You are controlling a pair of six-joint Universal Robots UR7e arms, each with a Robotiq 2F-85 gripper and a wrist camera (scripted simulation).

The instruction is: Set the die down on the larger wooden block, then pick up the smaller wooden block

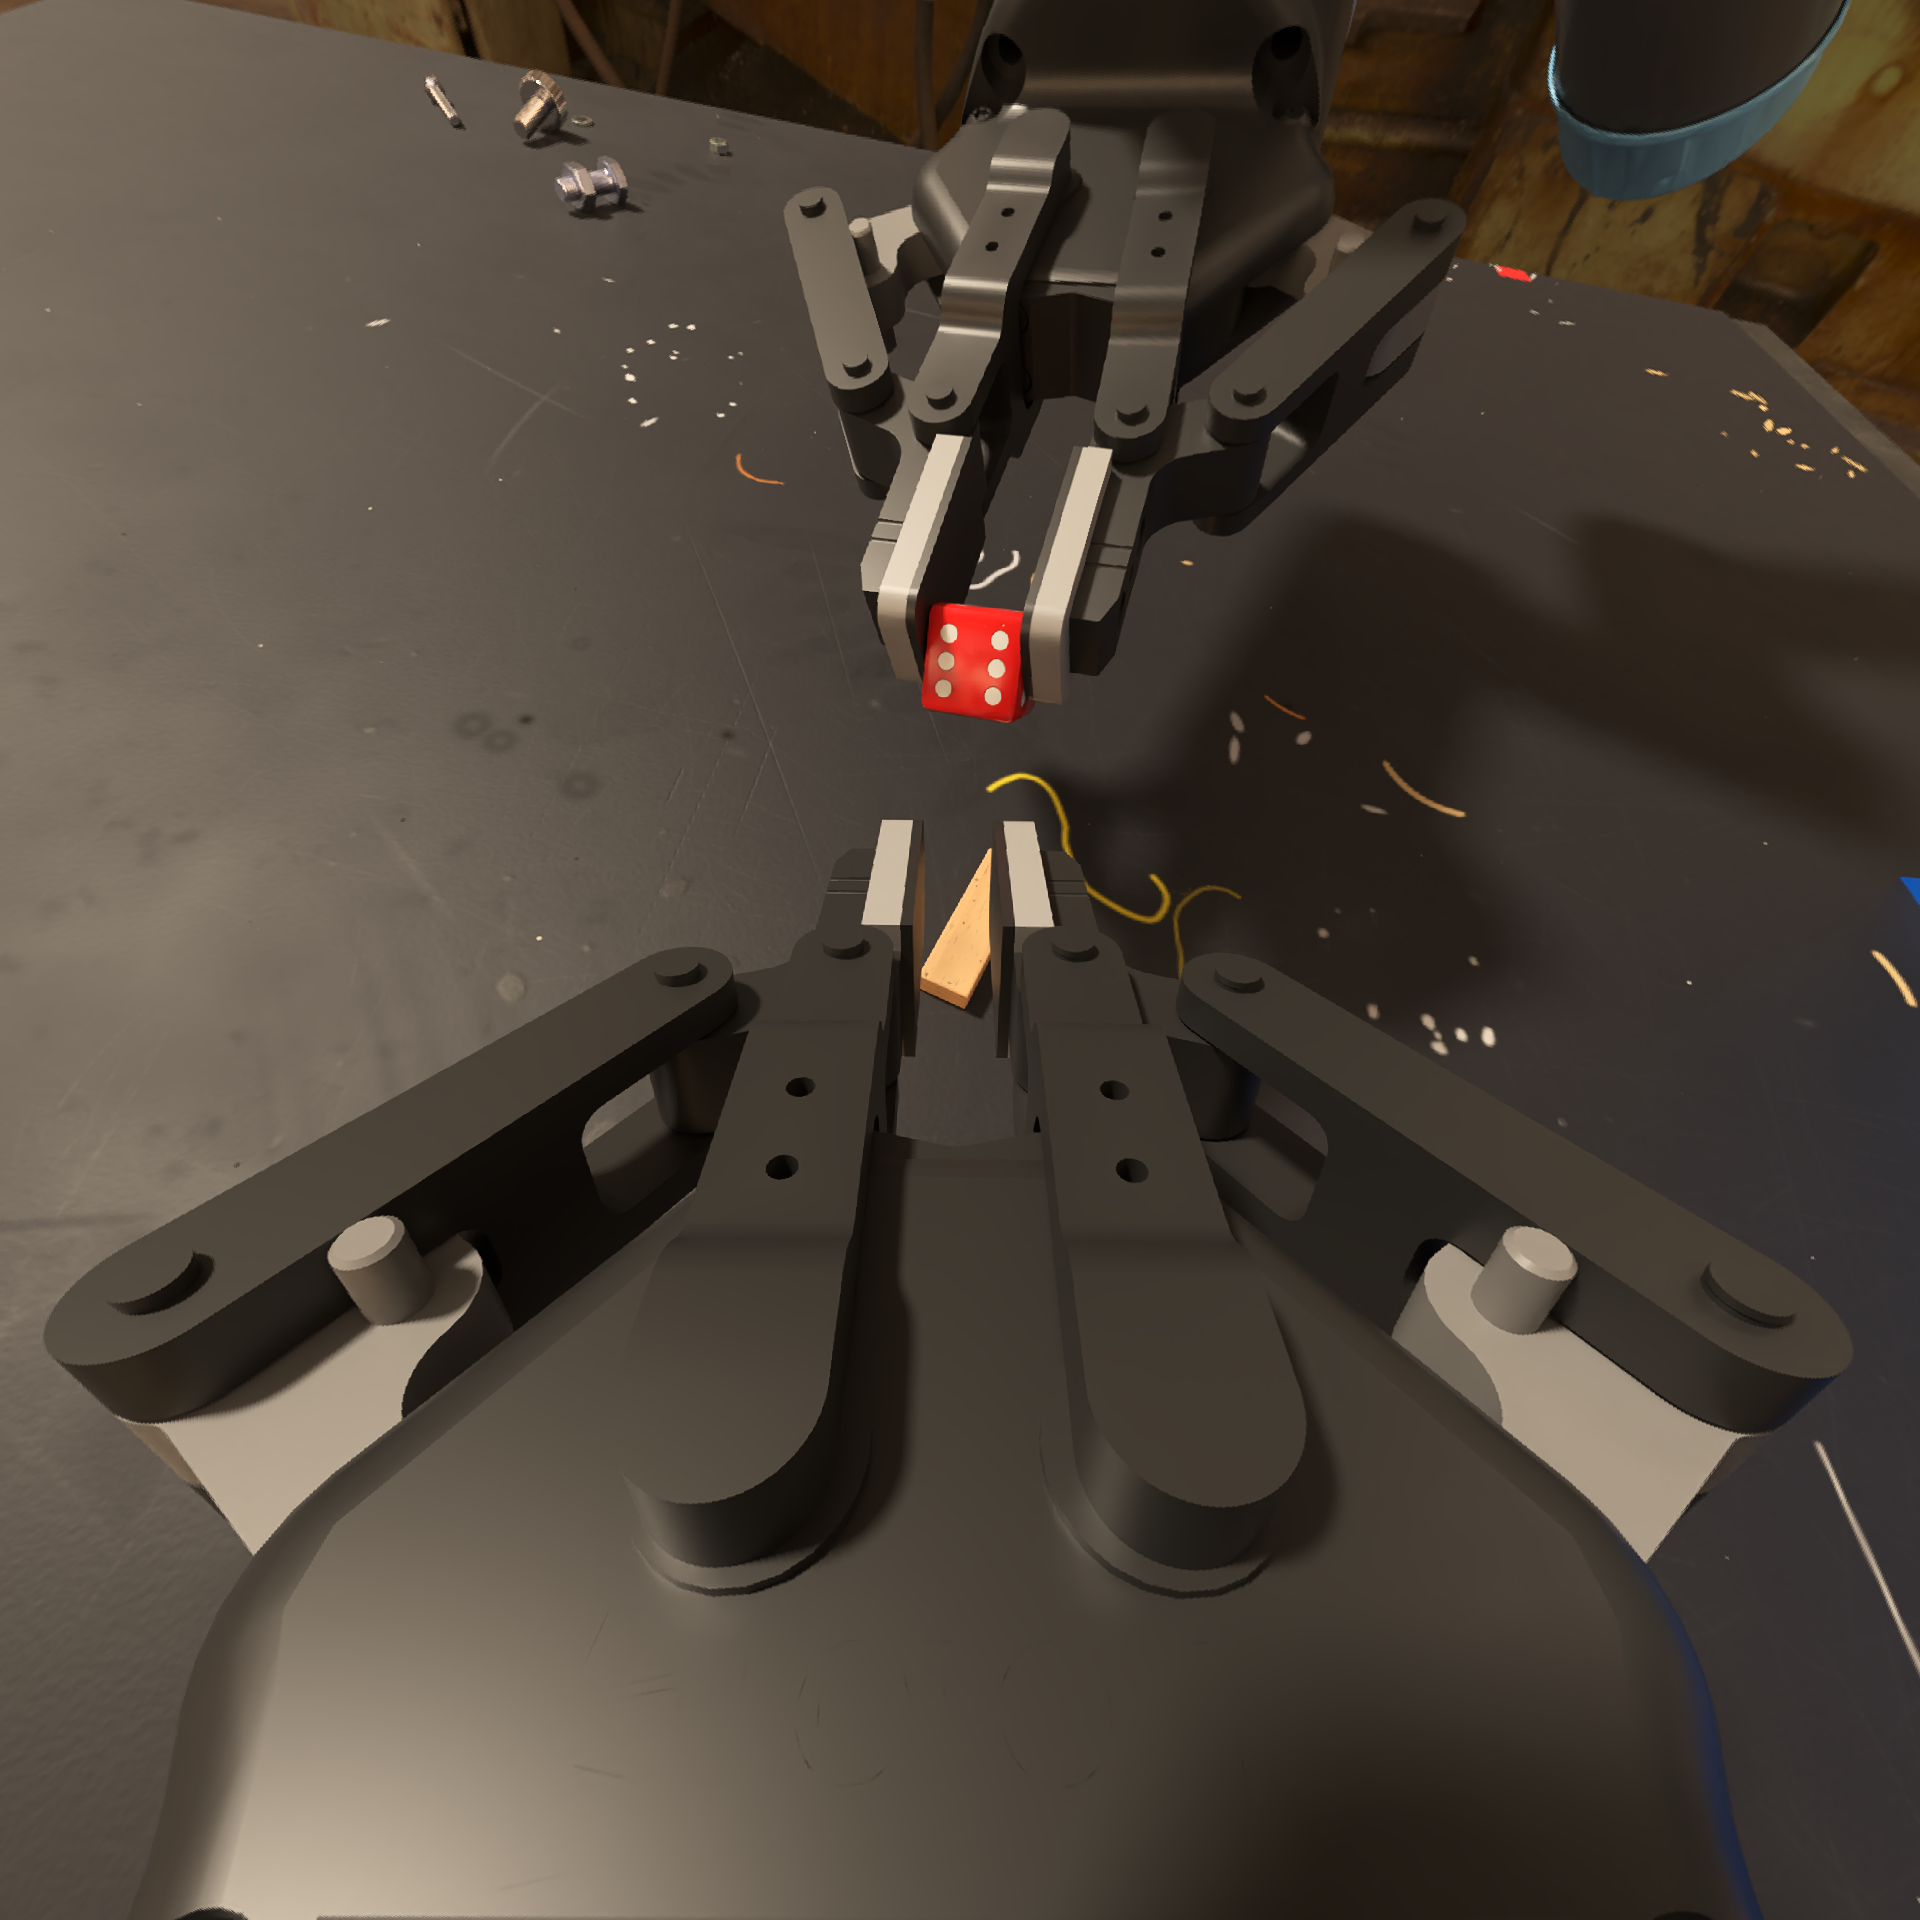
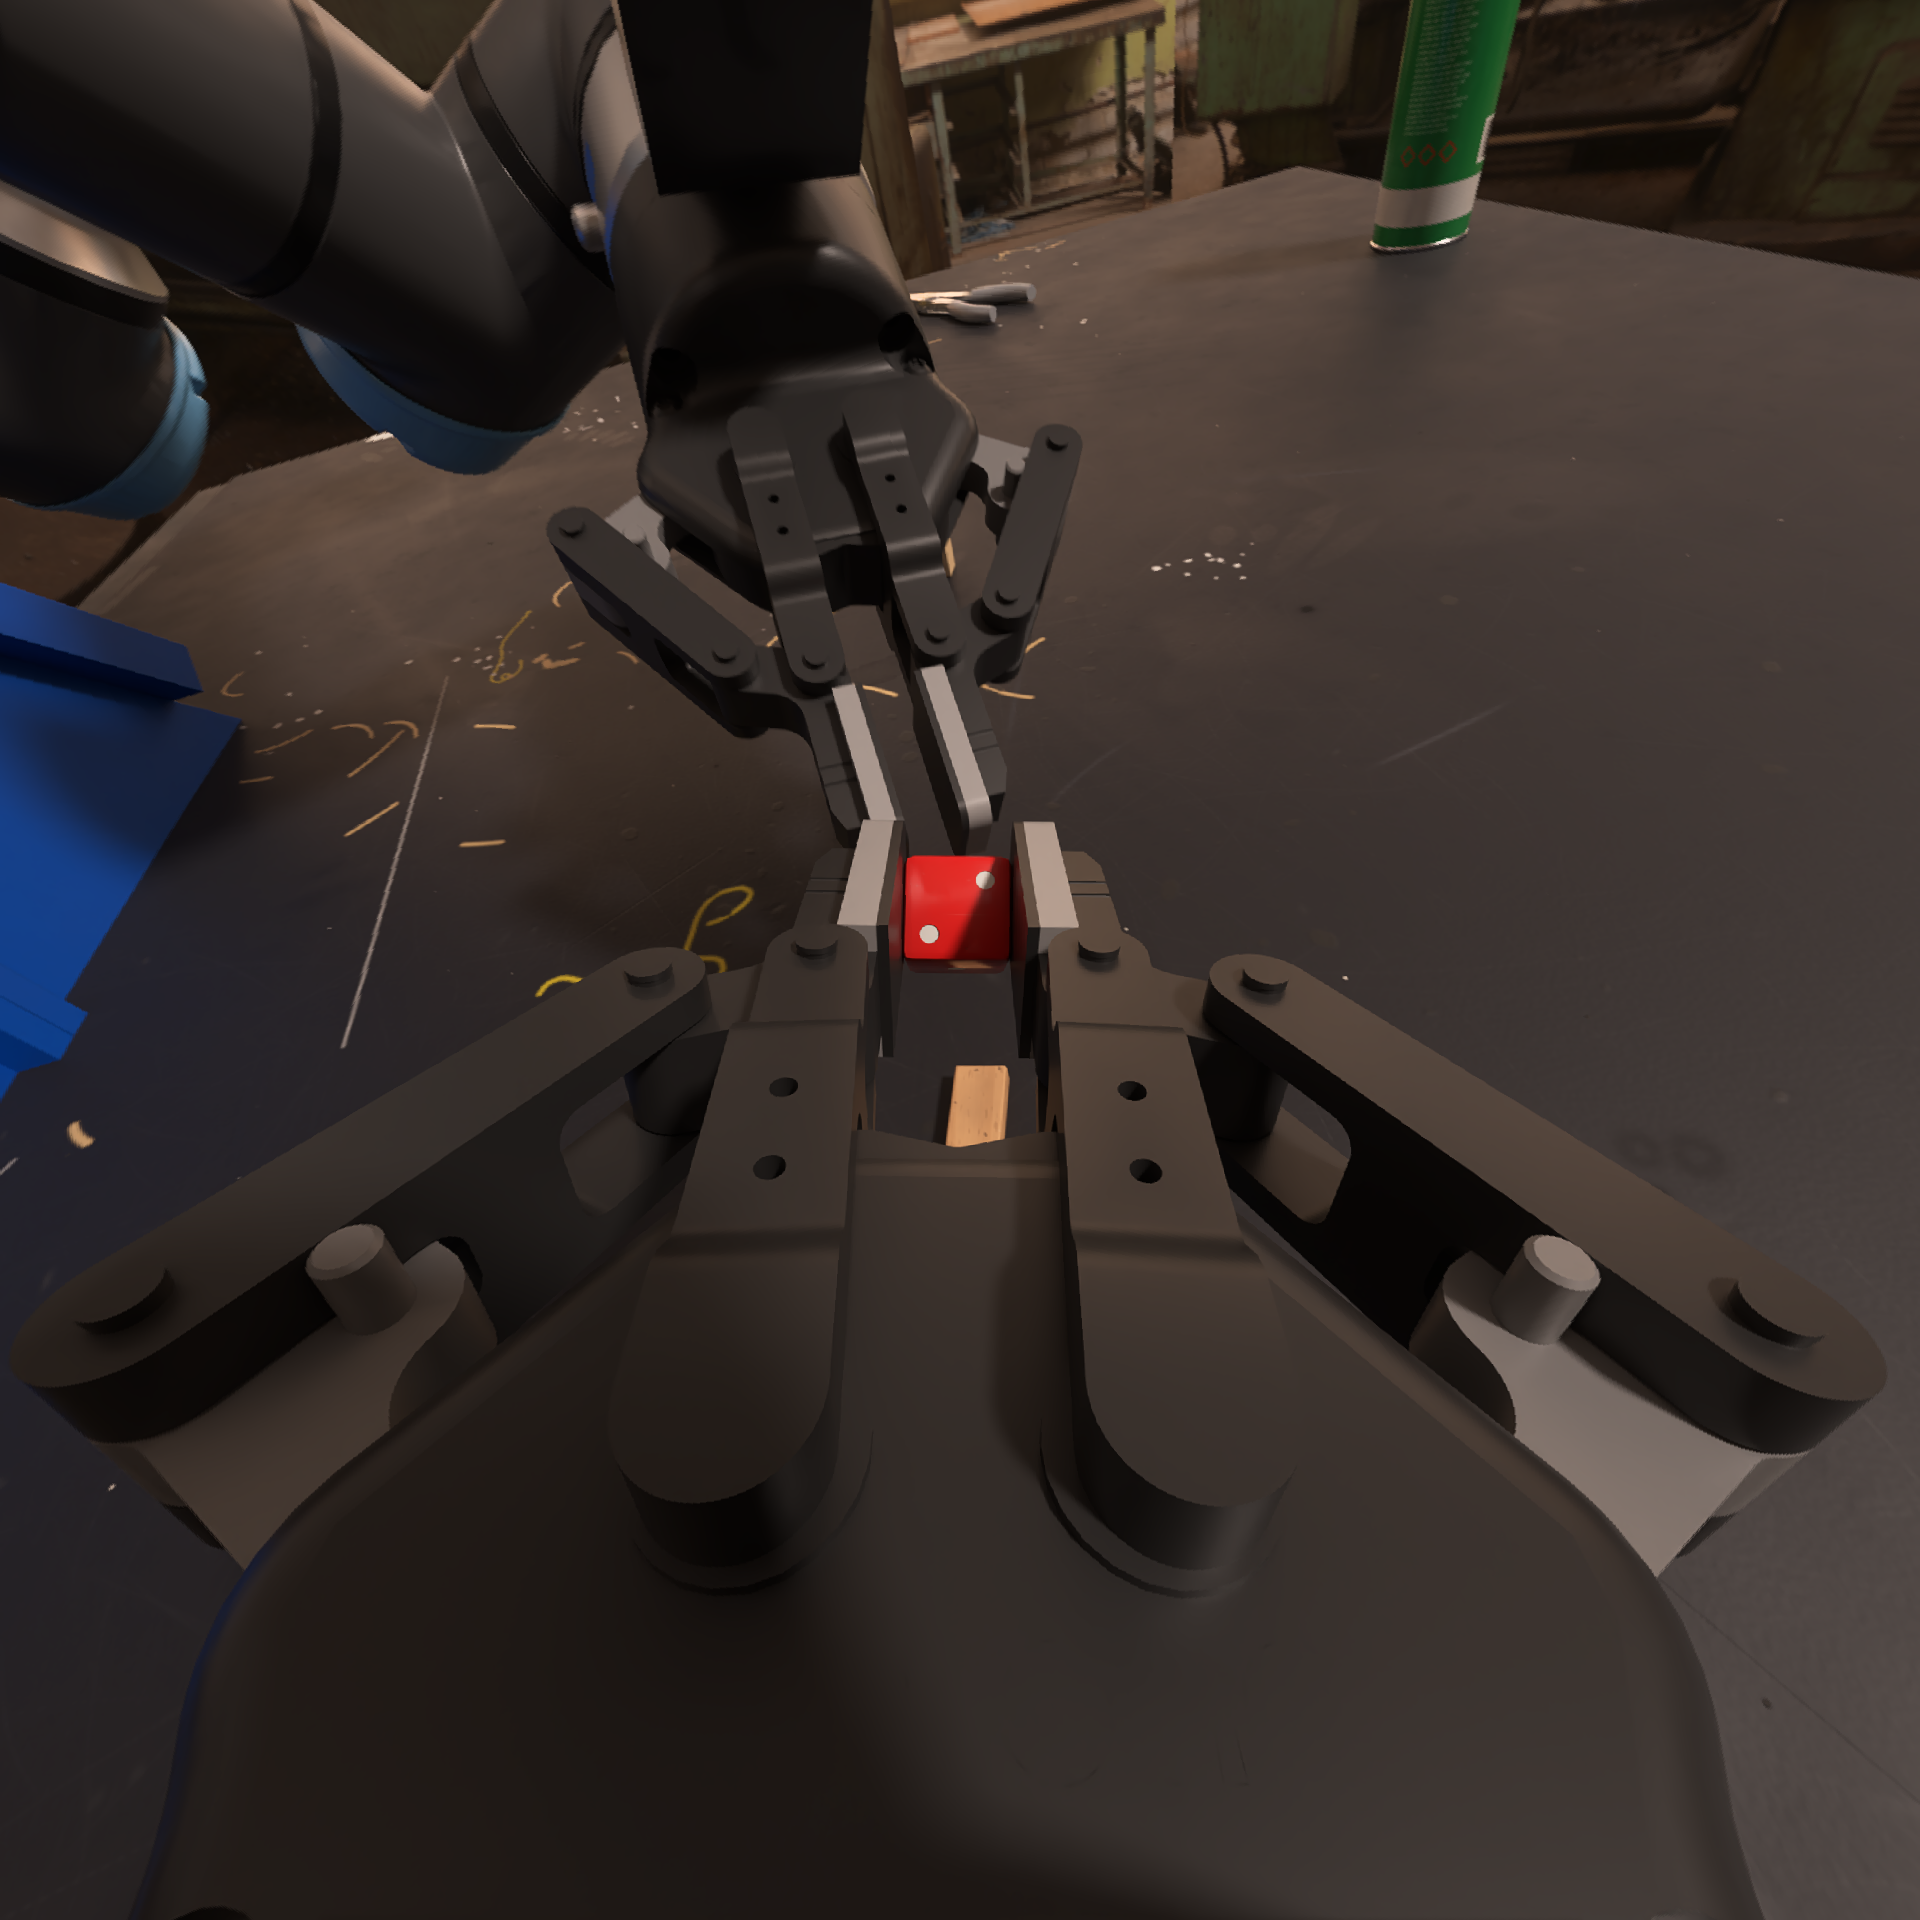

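My right gripper (image 2: 956, 844) is shut on a red die (image 2: 956, 907) and holds it above the dark table (image 2: 1455, 727). In the left wrist view the right gripper (image 1: 971, 681) comes in from the far side with the die (image 1: 971, 660) at its tips. My left gripper (image 1: 958, 831) faces it, its fingers drawn close with a narrow gap and nothing between the pads. A light wooden block (image 1: 956, 935) shows through that gap, lying below. It also shows under the die in the right wrist view (image 2: 977, 1103). I cannot tell which block it is. The left gripper (image 2: 914, 816) sits just beyond the die.
Metal bolts (image 1: 582, 187) lie at the far left of the table (image 1: 312, 727). A yellow string (image 1: 1049, 821) and shavings lie near the fingertips. A green can (image 2: 1429, 125) stands at a far corner, a grey tool (image 2: 977, 299) lies at the edge, and a blue object (image 2: 83, 810) is to the left.
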